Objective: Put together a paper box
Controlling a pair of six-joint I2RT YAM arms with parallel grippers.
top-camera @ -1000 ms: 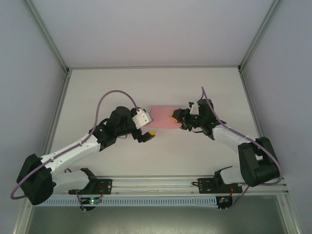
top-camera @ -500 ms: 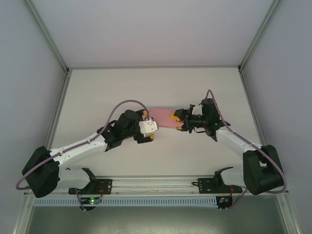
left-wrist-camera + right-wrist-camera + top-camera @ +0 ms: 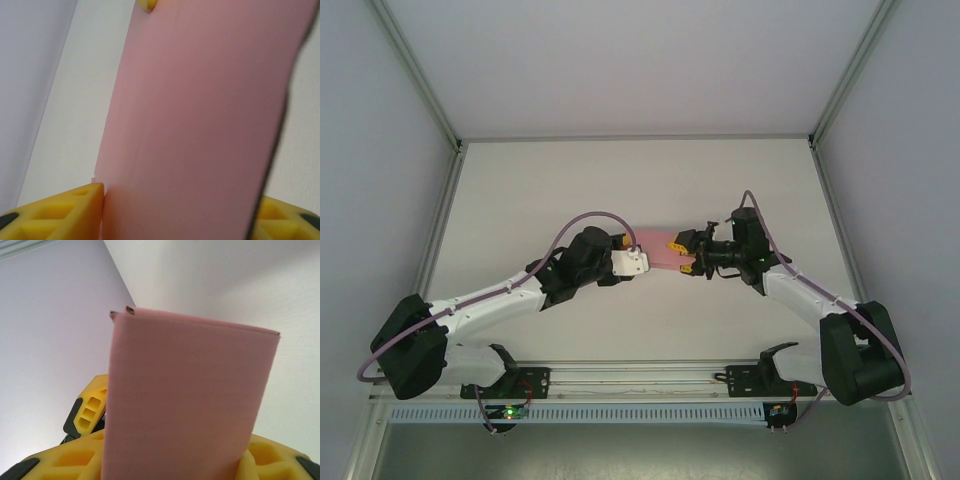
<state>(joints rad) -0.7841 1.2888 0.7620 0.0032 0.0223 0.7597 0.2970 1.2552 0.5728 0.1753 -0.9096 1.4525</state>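
Observation:
The paper box (image 3: 656, 250) is a pink card sleeve held off the white table between both arms. My left gripper (image 3: 637, 262) has its left end: in the left wrist view the pink card (image 3: 200, 125) fills the space between the yellow fingers (image 3: 75, 210) of my left gripper (image 3: 180, 200), and the left finger touches the card's edge. My right gripper (image 3: 680, 256) is shut on the right end. In the right wrist view the box (image 3: 190, 400) stands up from between my right gripper's (image 3: 172, 460) yellow fingers, its far end folded shut.
The white table (image 3: 640, 180) lies under the box inside a frame of grey walls and metal posts. Both arms reach inward from the near rail (image 3: 640, 378). One of the left gripper's yellow fingers (image 3: 90, 410) shows beside the box in the right wrist view.
My left arm has stayed at the box's left end and its jaws have narrowed around the card. My right gripper has kept its grip and shifted slightly.

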